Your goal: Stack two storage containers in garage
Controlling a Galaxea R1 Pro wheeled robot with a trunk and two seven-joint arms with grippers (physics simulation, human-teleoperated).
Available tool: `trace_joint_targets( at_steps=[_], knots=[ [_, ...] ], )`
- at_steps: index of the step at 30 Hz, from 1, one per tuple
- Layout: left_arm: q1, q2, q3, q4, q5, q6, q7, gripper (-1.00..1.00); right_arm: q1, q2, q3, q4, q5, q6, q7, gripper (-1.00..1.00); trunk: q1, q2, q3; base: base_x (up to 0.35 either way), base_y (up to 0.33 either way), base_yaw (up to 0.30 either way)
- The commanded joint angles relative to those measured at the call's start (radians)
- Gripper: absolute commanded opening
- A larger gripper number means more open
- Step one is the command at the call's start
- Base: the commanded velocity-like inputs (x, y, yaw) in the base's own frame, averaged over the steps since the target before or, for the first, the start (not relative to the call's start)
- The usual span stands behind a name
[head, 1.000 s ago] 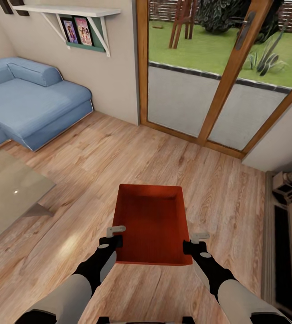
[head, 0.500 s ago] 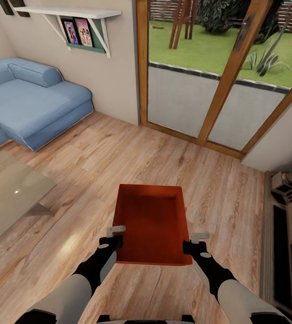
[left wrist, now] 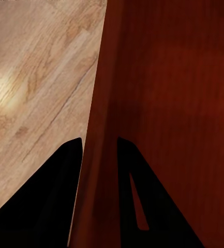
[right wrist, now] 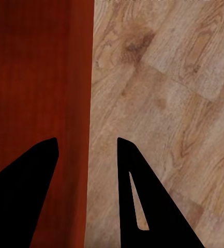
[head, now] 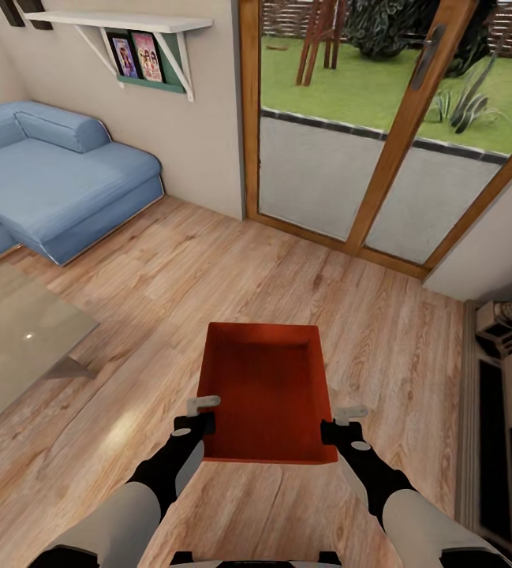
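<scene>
One orange-red storage container (head: pixel 263 386) sits low in front of me over the light wood planks of the living room, its open top facing up. My left gripper (head: pixel 200 416) is shut on its left wall (left wrist: pixel 99 103), which fills the gap between the dark fingers (left wrist: pixel 65 170). My right gripper (head: pixel 342 424) straddles the right wall (right wrist: pixel 83 77). There, a strip of wood floor shows between the wall and the outer finger (right wrist: pixel 130 170), so the jaws stand apart. The container is empty.
A blue sofa (head: pixel 58 173) stands at the far left and a glass table (head: pixel 11 339) at the near left. Wood-framed glass doors (head: pixel 382 134) lie ahead. A dark shelving unit (head: pixel 500 426) lines the right edge. Bare floor (head: pixel 208 268) stretches between them.
</scene>
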Motion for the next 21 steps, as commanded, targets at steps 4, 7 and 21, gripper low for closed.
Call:
trace_joint_targets(
  at_steps=[4, 7, 21],
  knots=[
    [0.000, 0.007, -0.012, 0.001, 0.017, 0.006, 0.012, -1.00, -0.002, -0.001, 0.001, -0.008, 0.006, 0.002, -0.006, -1.00, 0.000, -0.001, -0.001, 0.000, 0.000, 0.000],
    [0.000, 0.007, -0.012, 0.001, 0.019, 0.006, 0.012, -1.00, -0.002, -0.001, 0.002, -0.009, 0.006, 0.003, -0.006, -1.00, 0.000, -0.001, -0.001, 0.000, 0.000, 0.000],
    [0.000, 0.017, -0.012, 0.001, 0.024, 0.006, 0.013, -1.00, -0.002, -0.001, -0.020, -0.081, 0.019, 0.005, -0.006, -1.00, 0.000, -0.001, 0.012, 0.000, 0.000, 0.000]
  ],
)
